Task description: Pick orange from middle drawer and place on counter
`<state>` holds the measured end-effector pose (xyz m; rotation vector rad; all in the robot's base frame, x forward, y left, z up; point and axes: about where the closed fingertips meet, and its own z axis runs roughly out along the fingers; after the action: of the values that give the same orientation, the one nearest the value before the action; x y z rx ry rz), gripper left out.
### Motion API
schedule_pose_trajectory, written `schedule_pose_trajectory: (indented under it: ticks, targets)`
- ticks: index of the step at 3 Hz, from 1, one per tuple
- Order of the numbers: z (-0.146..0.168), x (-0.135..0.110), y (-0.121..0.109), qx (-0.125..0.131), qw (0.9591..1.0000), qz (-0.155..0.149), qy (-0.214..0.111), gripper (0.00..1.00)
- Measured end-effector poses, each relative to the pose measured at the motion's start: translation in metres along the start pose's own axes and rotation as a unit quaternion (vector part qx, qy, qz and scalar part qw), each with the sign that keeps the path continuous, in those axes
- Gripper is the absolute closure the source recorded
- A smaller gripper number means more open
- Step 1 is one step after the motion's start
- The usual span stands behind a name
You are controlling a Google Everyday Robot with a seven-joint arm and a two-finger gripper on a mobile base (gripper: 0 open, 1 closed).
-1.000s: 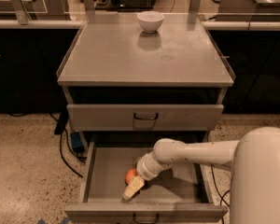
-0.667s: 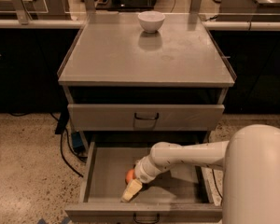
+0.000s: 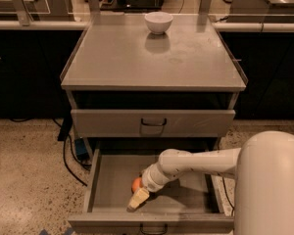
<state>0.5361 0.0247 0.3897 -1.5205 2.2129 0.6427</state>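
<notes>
The middle drawer (image 3: 95, 180) is pulled out at the bottom of the camera view. The orange (image 3: 136, 184) lies on its floor, left of centre. My gripper (image 3: 137, 198) reaches down into the drawer from the right, its cream tip right at the orange and just in front of it; my wrist covers the orange's right side. The counter (image 3: 137, 58) is the flat grey cabinet top above.
A white bowl (image 3: 158, 22) stands at the back of the counter. A closed drawer (image 3: 108, 123) with a dark loop handle sits above the open one. My white arm (image 3: 269, 180) fills the lower right. Black cables (image 3: 68, 153) lie on the speckled floor to the left.
My arm's bulk has shifted slightly left and fills more of the lower right. The gripper stays at the orange in the drawer; the orange has not moved.
</notes>
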Motion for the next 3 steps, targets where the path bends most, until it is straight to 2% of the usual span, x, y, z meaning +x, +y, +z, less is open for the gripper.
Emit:
schedule_pose_trajectory:
  ticks: [3]
  targets:
    - [0.0001,0.0,0.0001,0.0,1.0,0.0,0.0,0.86]
